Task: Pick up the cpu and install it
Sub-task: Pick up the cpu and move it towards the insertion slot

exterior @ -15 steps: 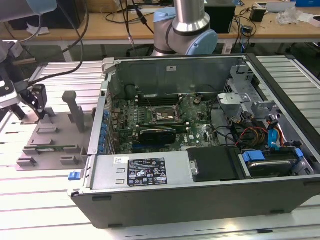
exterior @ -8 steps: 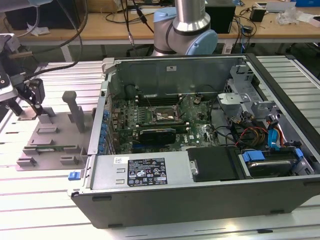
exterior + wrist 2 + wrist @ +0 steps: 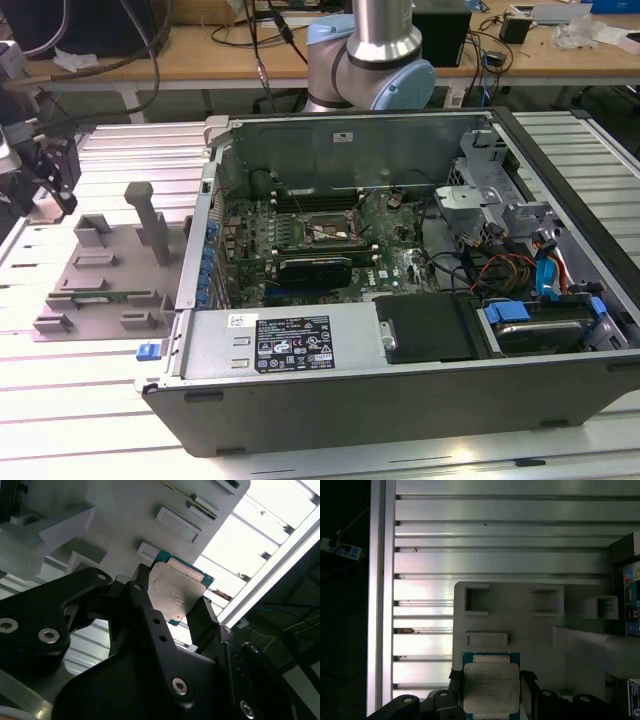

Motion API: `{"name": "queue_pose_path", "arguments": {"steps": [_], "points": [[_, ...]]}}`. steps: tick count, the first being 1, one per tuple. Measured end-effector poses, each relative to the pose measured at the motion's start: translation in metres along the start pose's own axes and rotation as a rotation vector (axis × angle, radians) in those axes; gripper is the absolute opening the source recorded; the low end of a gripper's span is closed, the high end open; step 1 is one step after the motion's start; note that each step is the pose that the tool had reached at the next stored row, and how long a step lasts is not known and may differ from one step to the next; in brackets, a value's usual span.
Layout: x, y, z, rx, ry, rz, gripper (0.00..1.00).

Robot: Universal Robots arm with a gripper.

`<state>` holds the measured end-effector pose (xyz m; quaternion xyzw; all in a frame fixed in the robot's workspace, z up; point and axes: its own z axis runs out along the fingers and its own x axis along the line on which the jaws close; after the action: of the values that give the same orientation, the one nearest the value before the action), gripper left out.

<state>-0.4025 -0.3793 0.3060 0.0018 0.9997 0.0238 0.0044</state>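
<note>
My tool [image 3: 174, 602] was clamped on the cpu [image 3: 180, 587], with 1 finger [image 3: 200, 622] pressed to each of 2 opposite edges and the silvery top facing the camera in both wrist views. The chip hung in the air over the grey holder [image 3: 545, 630] that lay on the slatted surface [image 3: 495, 560], and I saw no contact between the two. I judged the pick-up part done.

The installing was all left to do. In the exterior view my tool [image 3: 52, 170] sat at the exterior view's far left, well apart from the open computer case [image 3: 400, 390]. The socket [image 3: 325, 232] on the board inside showed no silvery chip seated in it, as far as I could make out.
</note>
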Motion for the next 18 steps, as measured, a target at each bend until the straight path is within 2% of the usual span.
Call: {"name": "queue_pose_path", "arguments": {"steps": [2,5,9,14,18], "points": [[-0.0001,0.0007,-0.0095,0.0,0.0,0.0,0.55],[-0.0002,0.0015,-0.018,0.0,0.0,0.0,0.55],[-0.0002,0.002,-0.0243,-0.0001,-0.0001,0.0,0.55],[-0.0002,0.002,-0.0244,0.0,-0.0001,0.0,0.55],[-0.0002,0.0023,-0.0316,0.0,0.0,0.0,0.55]]}}
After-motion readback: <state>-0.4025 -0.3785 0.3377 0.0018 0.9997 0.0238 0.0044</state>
